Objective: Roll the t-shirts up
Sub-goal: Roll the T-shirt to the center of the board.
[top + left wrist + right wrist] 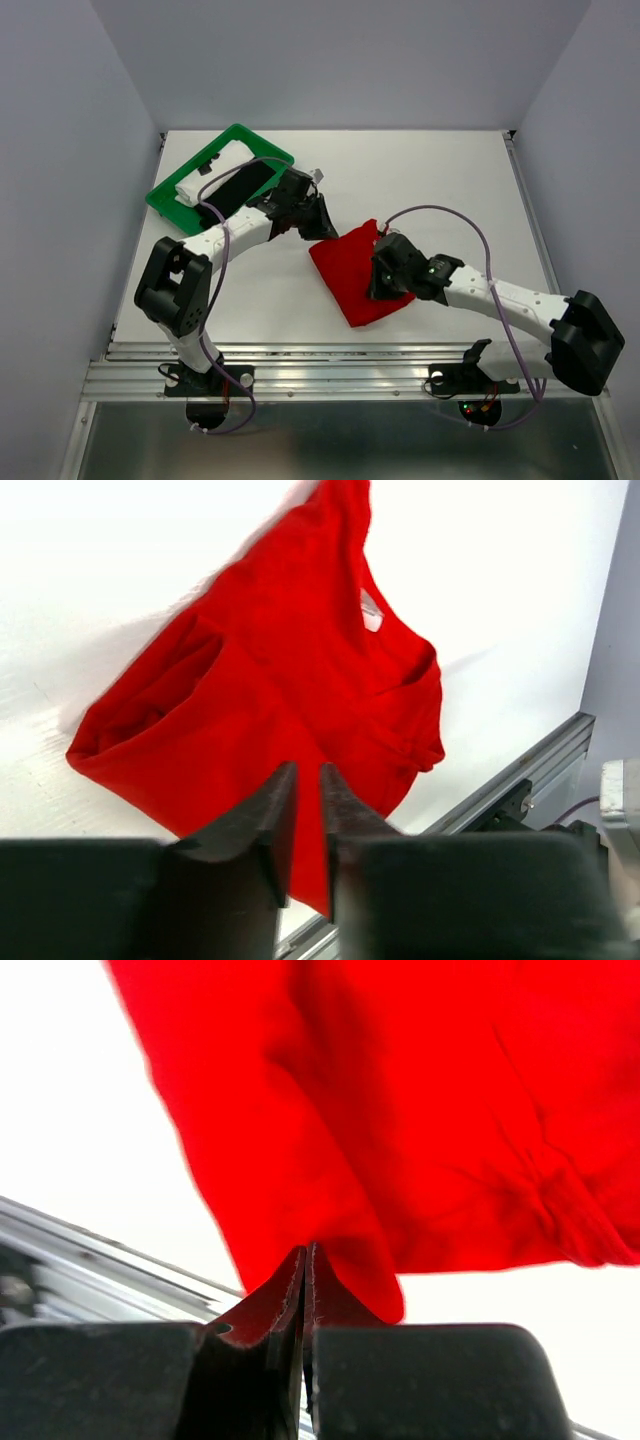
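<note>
The right hand [305, 1250] is shut and empty above the red t-shirt [345, 268]; the left hand [308, 770] hovers over its far-left edge. Behind-left of it, a green tray [165, 195] holds the white t-shirt [205, 172] and black t-shirt [238, 185]. The surface [440, 180] stretches wide to its right; a metal rail [330, 370] runs nearside.

1 green plastic tray [163, 196], rectangular with a raised rim, set askew at the far left corner of the bench [440, 170]. 1 white bench, flat and matt, edged along its near side by 1 ribbed aluminium rail [340, 372]. Plain grey walls [330, 60] enclose the bench at left, right and rear.
</note>
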`<state>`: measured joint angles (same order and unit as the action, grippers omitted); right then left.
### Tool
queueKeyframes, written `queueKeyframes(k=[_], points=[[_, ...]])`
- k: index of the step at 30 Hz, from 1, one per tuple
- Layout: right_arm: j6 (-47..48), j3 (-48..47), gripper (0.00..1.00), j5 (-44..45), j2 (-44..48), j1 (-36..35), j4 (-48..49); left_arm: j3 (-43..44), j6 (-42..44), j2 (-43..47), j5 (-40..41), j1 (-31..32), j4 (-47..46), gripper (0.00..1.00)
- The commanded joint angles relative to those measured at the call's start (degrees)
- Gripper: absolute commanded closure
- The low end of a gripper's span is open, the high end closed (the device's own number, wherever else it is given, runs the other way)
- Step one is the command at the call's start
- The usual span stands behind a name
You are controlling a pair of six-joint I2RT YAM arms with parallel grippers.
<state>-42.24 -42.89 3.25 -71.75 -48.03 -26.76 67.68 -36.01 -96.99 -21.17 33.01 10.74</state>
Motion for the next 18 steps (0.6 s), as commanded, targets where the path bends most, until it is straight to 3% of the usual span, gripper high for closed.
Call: queueKeyframes(k=[1,2,8,18], points=[[0.7,-4.6,0.97,1.1,-0.7,0.0,1.6,1.1,0.6,1.5,0.2,0.3,0.5,0.94],[0.3,-5.3,0.97,1.2,-1.5,0.0,2.2,0.4,0.3,1.0,0.0,0.3,0.5,1.00],[-1.8,-7.0,0.97,3.1,-8.1,0.0,7.2,-3.2,-0.7,-0.8,0.0,0.6,-1.9,1.00],[-4.1,-1.8,0.98,8.0,-16.0,0.0,8.7,-4.8,-0.4,-7.2,-1.2,0.8,-5.5,1.00]])
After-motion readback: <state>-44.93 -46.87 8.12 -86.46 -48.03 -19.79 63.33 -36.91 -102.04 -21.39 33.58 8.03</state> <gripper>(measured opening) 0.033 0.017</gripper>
